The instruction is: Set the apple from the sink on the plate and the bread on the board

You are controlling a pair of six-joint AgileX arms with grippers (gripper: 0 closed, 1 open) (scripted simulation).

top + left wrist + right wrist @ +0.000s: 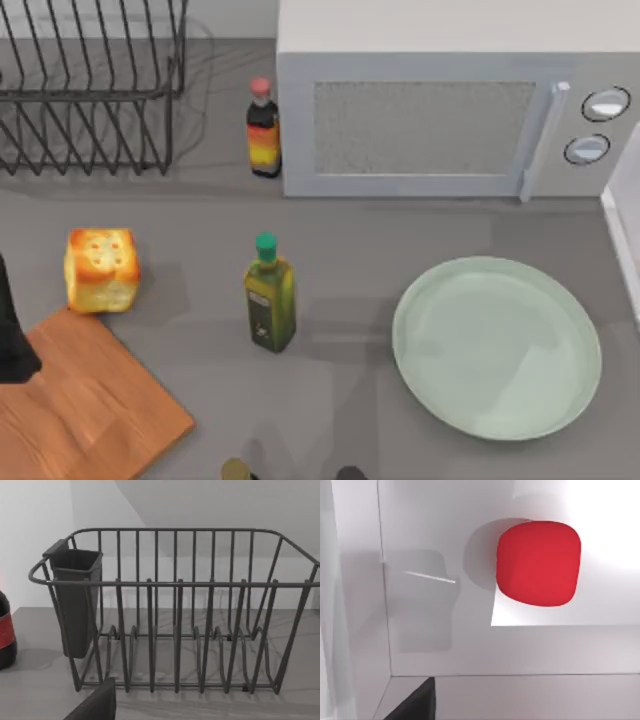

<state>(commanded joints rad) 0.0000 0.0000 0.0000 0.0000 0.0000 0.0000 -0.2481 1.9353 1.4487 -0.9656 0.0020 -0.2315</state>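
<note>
The red apple [538, 563] lies on the white floor of the sink [470, 650], below my right gripper [415, 705], of which a dark edge shows in the right wrist view. On the counter's right side sits the pale green plate [497, 347], with nothing on it. The golden bread [100, 270] stands on the counter at the left, right by the far corner of the wooden board [85, 410]. My left arm [12, 340] shows dark at the left edge, over the board's side. A dark edge of my left gripper [97, 705] faces the wire rack.
A wire dish rack [90, 90] stands at the back left and a microwave [450, 110] at the back right. A sauce bottle [263, 130] stands beside the microwave. An oil bottle [270, 300] stands between the bread and the plate. The sink rim [622, 235] runs along the right edge.
</note>
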